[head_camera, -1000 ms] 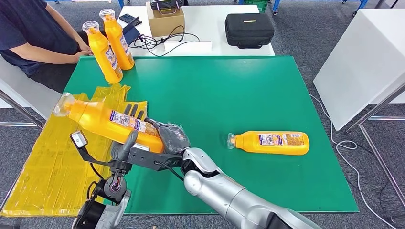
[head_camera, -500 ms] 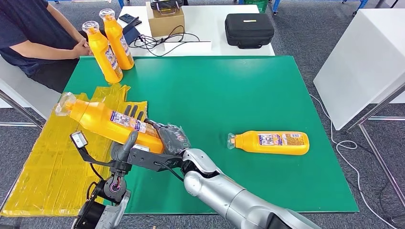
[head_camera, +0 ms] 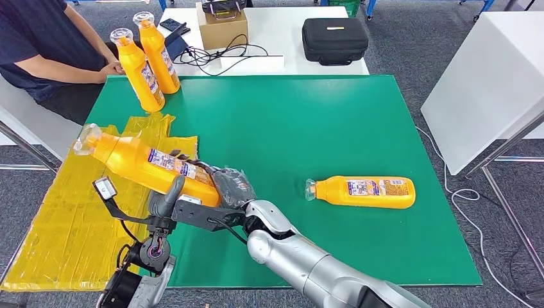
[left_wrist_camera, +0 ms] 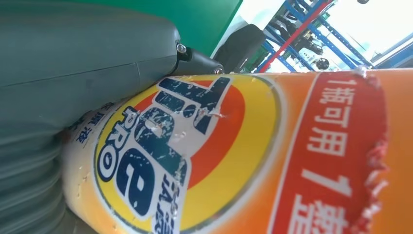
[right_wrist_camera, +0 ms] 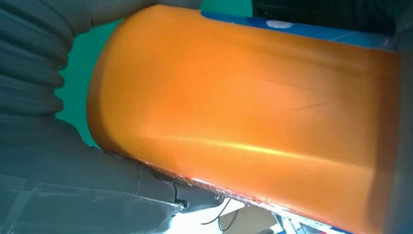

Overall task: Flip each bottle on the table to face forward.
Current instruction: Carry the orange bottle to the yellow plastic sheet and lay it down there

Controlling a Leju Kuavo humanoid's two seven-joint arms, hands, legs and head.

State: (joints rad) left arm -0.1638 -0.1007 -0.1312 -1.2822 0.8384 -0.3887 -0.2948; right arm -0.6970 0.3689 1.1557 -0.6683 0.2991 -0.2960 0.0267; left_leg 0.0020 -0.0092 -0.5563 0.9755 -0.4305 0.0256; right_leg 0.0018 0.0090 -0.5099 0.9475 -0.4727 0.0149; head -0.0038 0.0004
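An orange bottle (head_camera: 138,160) is held tilted above the table's near left, clear cap pointing far left, a label strip facing up. My left hand (head_camera: 168,196) grips its lower body from beneath, thumb up against the side. My right hand (head_camera: 232,185) holds the base end. The left wrist view shows its round front label (left_wrist_camera: 234,156) against my left hand (left_wrist_camera: 73,63). The right wrist view shows its plain orange side (right_wrist_camera: 243,107) in my right hand (right_wrist_camera: 63,170). A second bottle (head_camera: 365,192) lies on its side at the right, cap leftward. Two bottles (head_camera: 138,70) (head_camera: 159,54) stand at the far left.
A crumpled yellow plastic sheet (head_camera: 70,218) hangs over the green table's (head_camera: 289,115) near left edge. A person (head_camera: 38,45) sits at the far left, a hand beside the standing bottles. Behind are a cardboard box (head_camera: 222,27), cables and a black case (head_camera: 334,40).
The held bottle sits as before, but my left hand's dark fingers that showed behind it are now mostly hidden. The person's hand shifted a little near the standing bottles.
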